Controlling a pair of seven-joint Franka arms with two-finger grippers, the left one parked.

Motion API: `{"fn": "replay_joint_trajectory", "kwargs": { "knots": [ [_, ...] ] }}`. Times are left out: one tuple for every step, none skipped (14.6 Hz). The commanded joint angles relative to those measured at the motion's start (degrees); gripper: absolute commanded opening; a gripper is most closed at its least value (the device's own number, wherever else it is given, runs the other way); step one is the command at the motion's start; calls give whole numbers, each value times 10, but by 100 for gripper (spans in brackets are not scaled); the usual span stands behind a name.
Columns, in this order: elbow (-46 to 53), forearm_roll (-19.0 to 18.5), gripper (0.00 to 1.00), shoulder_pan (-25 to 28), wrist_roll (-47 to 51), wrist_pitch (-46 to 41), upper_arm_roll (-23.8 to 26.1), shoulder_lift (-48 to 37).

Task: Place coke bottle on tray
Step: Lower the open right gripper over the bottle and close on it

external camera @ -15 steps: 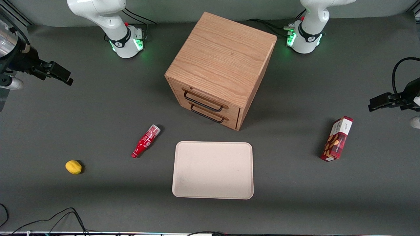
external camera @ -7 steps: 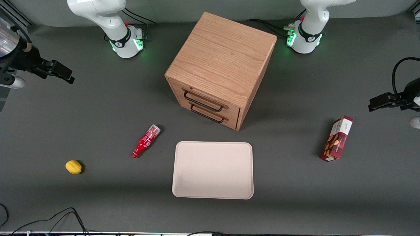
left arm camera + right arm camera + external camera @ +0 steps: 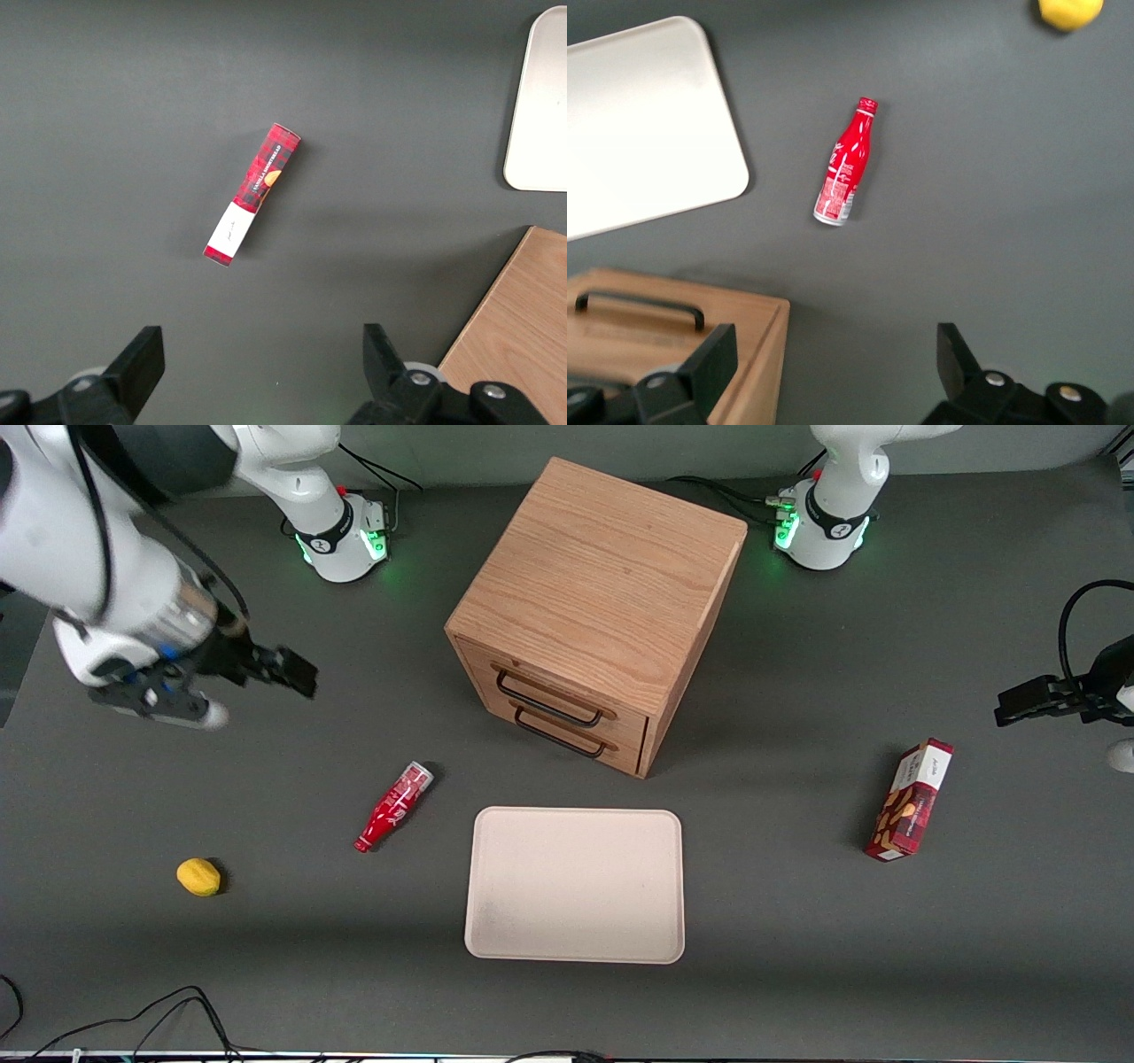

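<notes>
Black fingers (image 3: 709, 372) spread wide, nothing between them. Gripper (image 3: 257, 669) high above the table, toward working arm's end, well apart from bottle (image 3: 393, 807). Bottle lying flat, just beside tray (image 3: 576, 948), cap toward front edge. Lemon (image 3: 198, 877) nearer the front corner. Risk: round glossy body rolling out of a skewed pinch; needs closing across the body, not along it.

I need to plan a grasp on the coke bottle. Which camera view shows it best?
The right wrist view: the coke bottle lies unobstructed, cap to base visible, with the gripper open above the table. The front view shows it smaller, beside the tray. The left wrist view misses it.
</notes>
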Motion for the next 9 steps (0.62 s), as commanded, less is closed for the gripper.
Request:
{"fn": "replay_joint_trajectory", "kwargs": {
  "knots": [
    [-55, 23, 100, -3, 82, 85, -3, 57],
    [-92, 23, 100, -1, 114, 137, -2, 71],
    [-117, 22, 100, -1, 136, 179, -1, 93],
    [-130, 18, 100, 1, 148, 213, -1, 119],
    [-134, 16, 100, 1, 153, 240, -1, 141],
    [-137, 16, 100, 1, 153, 261, -1, 162],
    [-144, 16, 100, 0, 153, 286, -1, 177],
    [-159, 15, 100, 0, 153, 314, -1, 184],
    [-171, 14, 100, -1, 153, 342, -1, 191]
  ]
}}
